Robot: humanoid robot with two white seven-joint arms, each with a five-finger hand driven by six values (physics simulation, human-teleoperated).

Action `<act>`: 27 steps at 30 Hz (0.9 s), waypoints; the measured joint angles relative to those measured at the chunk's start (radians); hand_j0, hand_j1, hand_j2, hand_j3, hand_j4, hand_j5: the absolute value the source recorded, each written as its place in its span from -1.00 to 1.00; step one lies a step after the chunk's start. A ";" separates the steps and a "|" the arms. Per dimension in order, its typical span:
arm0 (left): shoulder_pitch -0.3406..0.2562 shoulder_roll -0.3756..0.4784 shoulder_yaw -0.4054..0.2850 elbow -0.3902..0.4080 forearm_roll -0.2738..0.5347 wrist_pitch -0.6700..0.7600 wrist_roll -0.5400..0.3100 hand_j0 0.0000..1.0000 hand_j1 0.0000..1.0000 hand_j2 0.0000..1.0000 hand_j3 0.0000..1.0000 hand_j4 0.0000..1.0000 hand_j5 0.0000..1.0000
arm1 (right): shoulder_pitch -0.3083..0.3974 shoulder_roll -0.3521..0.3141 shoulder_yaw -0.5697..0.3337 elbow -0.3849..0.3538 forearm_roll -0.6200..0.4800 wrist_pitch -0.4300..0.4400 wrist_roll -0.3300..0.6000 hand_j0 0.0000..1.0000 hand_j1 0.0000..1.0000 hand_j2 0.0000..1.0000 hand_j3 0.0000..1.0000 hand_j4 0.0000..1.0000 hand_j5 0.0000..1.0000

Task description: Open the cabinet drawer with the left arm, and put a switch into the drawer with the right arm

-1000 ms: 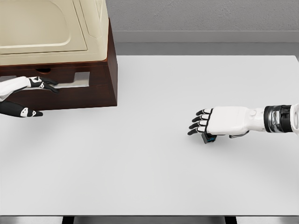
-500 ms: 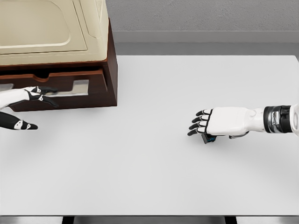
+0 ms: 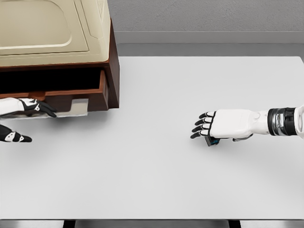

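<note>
One left hand (image 3: 21, 107) has its dark fingers (image 3: 43, 109) hooked on the front of one brown wooden drawer (image 3: 71, 90), which juts from the cabinet (image 3: 113, 71). On the smooth white counter (image 3: 152, 180), one right hand (image 3: 223, 124) grasps a small dark switch (image 3: 212, 141) beneath its palm.
</note>
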 measured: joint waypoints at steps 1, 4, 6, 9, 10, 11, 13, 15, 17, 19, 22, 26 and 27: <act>-0.002 0.004 -0.001 0.000 -0.004 -0.010 -0.003 0.60 0.60 0.60 0.60 0.60 0.60 | 0.000 0.000 0.000 0.000 0.000 0.000 0.000 0.99 0.99 0.99 0.99 0.99 0.99; 0.008 0.013 -0.001 0.001 -0.004 -0.027 -0.005 0.60 0.60 0.60 0.60 0.60 0.60 | 0.000 0.000 0.000 -0.002 0.001 0.000 0.000 0.99 0.99 0.99 0.99 0.99 0.99; 0.012 0.022 -0.002 0.001 -0.005 -0.044 -0.008 0.60 0.60 0.60 0.60 0.60 0.60 | 0.000 0.000 0.000 -0.002 0.000 0.000 0.000 0.99 0.99 0.99 0.99 0.99 0.99; 0.012 0.033 -0.005 -0.003 0.032 -0.073 -0.002 0.61 0.61 0.61 0.61 0.61 0.61 | -0.003 0.000 0.000 -0.003 0.001 0.000 0.000 1.00 1.00 1.00 1.00 1.00 1.00; 0.017 0.037 -0.006 -0.004 0.039 -0.082 -0.001 0.61 0.61 0.61 0.61 0.61 0.61 | -0.003 0.000 0.001 -0.004 0.001 0.000 0.000 1.00 1.00 1.00 1.00 1.00 1.00; 0.020 0.041 -0.006 -0.003 0.040 -0.090 0.000 0.61 0.61 0.61 0.61 0.61 0.61 | -0.003 0.000 0.001 -0.004 0.001 0.000 0.000 1.00 1.00 1.00 1.00 1.00 1.00; 0.020 0.046 -0.007 -0.004 0.044 -0.109 0.000 0.62 0.62 0.62 0.62 0.62 0.62 | -0.003 0.000 0.001 -0.004 0.001 0.000 0.000 1.00 1.00 1.00 1.00 1.00 1.00; 0.020 0.051 -0.007 -0.005 0.056 -0.123 0.000 0.62 0.62 0.62 0.62 0.62 0.62 | -0.005 0.000 0.000 -0.004 0.001 0.000 0.000 1.00 1.00 1.00 1.00 1.00 1.00; 0.020 0.056 -0.007 -0.005 0.068 -0.134 0.000 0.62 0.62 0.62 0.62 0.62 0.62 | -0.005 -0.001 0.000 -0.004 0.001 0.000 0.000 1.00 1.00 1.00 1.00 1.00 1.00; 0.020 0.063 -0.007 -0.006 0.080 -0.149 0.001 0.62 0.62 0.62 0.62 0.62 0.62 | -0.005 -0.001 0.000 -0.004 0.001 0.000 0.000 1.00 1.00 1.00 1.00 1.00 1.00; 0.023 0.071 -0.007 -0.006 0.093 -0.159 0.001 0.62 0.62 0.62 0.62 0.62 0.62 | -0.005 -0.001 0.000 -0.004 0.001 0.000 0.000 1.00 1.00 1.00 1.00 1.00 1.00; 0.040 0.088 -0.008 -0.006 0.109 -0.164 0.001 0.62 0.62 0.62 0.62 0.62 0.62 | -0.005 -0.001 0.000 -0.004 0.001 0.000 0.000 1.00 1.00 1.00 1.00 1.00 1.00; 0.044 0.094 -0.008 -0.006 0.113 -0.165 0.001 0.63 0.63 0.63 0.63 0.63 0.63 | -0.005 -0.001 0.000 -0.004 0.001 0.000 0.000 1.00 1.00 1.00 1.00 1.00 1.00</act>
